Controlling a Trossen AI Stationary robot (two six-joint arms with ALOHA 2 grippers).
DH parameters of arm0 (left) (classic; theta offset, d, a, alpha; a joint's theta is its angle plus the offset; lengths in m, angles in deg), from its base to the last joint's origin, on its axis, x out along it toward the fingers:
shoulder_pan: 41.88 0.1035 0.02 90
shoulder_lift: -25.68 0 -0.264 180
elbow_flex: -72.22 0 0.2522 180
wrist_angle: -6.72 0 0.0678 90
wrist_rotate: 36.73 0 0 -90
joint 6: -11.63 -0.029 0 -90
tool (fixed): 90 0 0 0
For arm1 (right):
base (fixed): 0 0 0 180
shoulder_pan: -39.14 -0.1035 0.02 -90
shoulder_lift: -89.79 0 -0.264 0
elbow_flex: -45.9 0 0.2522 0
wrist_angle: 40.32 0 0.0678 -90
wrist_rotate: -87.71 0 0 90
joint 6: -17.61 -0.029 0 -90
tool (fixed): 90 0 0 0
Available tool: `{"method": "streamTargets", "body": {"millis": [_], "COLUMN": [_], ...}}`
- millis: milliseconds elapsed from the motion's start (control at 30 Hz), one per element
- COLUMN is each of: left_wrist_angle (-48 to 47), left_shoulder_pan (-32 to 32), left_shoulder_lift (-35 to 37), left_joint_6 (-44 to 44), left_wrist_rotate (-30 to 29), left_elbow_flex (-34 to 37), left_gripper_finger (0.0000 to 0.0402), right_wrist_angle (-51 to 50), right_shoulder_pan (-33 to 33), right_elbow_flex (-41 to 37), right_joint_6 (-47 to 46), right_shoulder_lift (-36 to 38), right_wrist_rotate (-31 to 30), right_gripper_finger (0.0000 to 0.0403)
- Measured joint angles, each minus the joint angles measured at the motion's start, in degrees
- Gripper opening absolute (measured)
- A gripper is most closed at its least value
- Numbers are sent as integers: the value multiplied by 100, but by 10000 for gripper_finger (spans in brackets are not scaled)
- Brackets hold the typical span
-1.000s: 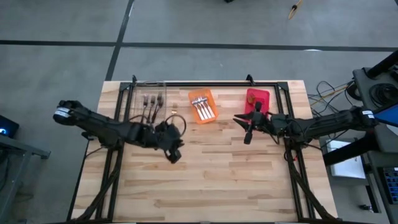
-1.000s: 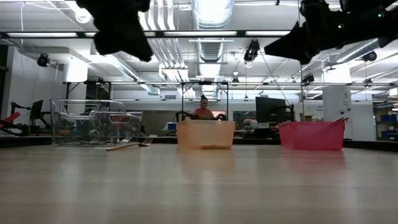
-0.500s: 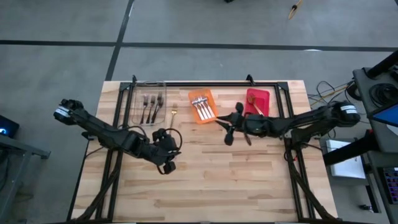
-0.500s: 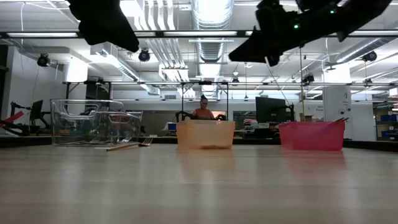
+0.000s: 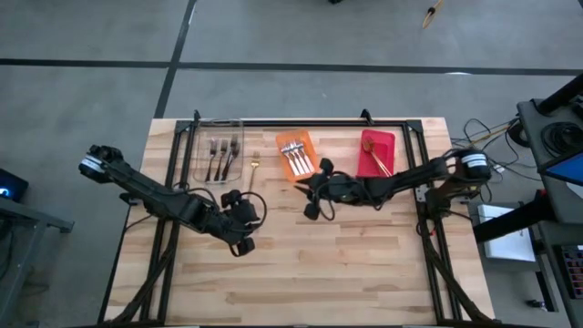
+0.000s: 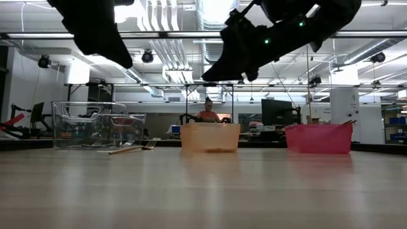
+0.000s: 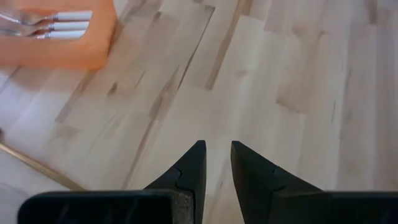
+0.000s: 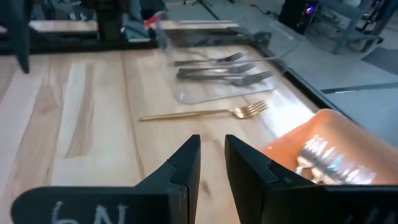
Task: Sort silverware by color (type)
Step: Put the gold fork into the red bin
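One gold fork (image 5: pixel 254 169) lies flat on the wood between the clear bin (image 5: pixel 199 150) and the orange bin (image 5: pixel 281 146); it also shows in the right wrist view (image 8: pixel 205 113) and low view (image 6: pixel 130 149). Dark forks (image 5: pixel 219 148) lie in the clear bin, white-handled silver forks (image 5: pixel 298 159) in the orange bin, gold forks (image 5: pixel 375 155) in the red bin (image 5: pixel 390 137). My right gripper (image 5: pixel 310 208) hovers to the right of the gold fork, holding nothing, its fingers nearly together (image 8: pixel 212 140). My left gripper (image 5: pixel 241 241) hangs over bare wood nearer the near edge, likewise nearly shut and holding nothing (image 7: pixel 216 149).
The three bins stand in a row along the table's far side. A black frame rail (image 5: pixel 301 120) runs behind them. Bare wood stretches across the middle and near half of the table (image 5: pixel 346 273). A person sits far off in the room (image 6: pixel 208 111).
My right gripper has swept from beside the red bin toward the table's left, to just in front of the orange bin, ending close to the lone gold fork. My left gripper has drawn back a little toward the near edge and the left. No fork has moved.
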Motion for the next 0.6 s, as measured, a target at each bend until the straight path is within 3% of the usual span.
{"method": "streamTargets", "body": {"millis": [333, 600], "left_wrist_angle": [15, 2], "left_shoulder_pan": [-38, -138], "left_shoulder_lift": [0, 1], "left_joint_6": [329, 492], "left_wrist_rotate": [-51, -1068], "left_elbow_flex": [252, 59], "left_gripper_finger": [57, 57], "right_wrist_angle": [-168, -252], "right_shoulder_pan": [-252, -296], "right_elbow_flex": [548, 1058], "right_joint_6": [154, 172], "right_shoulder_lift": [-931, -1671], "right_wrist_rotate": [-3, -24], "right_gripper_finger": [66, 66]}}
